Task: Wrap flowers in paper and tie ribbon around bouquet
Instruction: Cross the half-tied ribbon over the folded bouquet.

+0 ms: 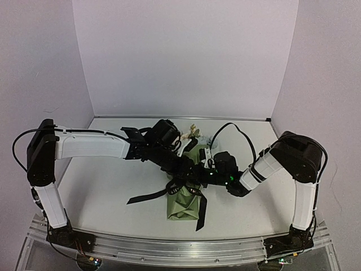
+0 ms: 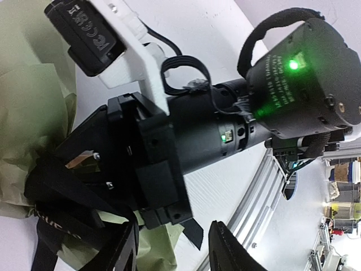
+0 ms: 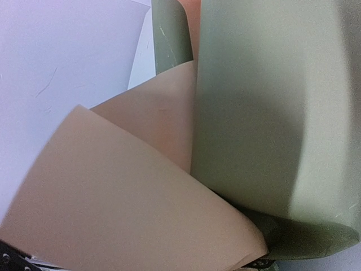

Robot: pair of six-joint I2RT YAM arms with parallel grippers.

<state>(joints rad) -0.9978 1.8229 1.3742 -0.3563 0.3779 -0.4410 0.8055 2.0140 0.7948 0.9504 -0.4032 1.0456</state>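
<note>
The bouquet (image 1: 184,204) lies at the middle of the table, a cone of olive-green paper (image 2: 28,118) with the flowers (image 1: 194,134) sticking out at its far end. The black ribbon (image 1: 148,196) crosses the cone and trails left and down; its lettered loop (image 2: 53,223) shows in the left wrist view. My left gripper (image 2: 172,255) hangs open over the cone's middle, a ribbon tip (image 2: 196,230) below the gap. My right gripper (image 1: 198,169) is pressed into the wrap beside it. Its fingers are hidden, and tan and olive paper (image 3: 271,113) fills its own view.
The right arm's wrist housing (image 2: 197,135) with its green light sits directly in front of the left wrist camera. The aluminium rail (image 1: 180,245) runs along the near table edge. White walls enclose the back and sides.
</note>
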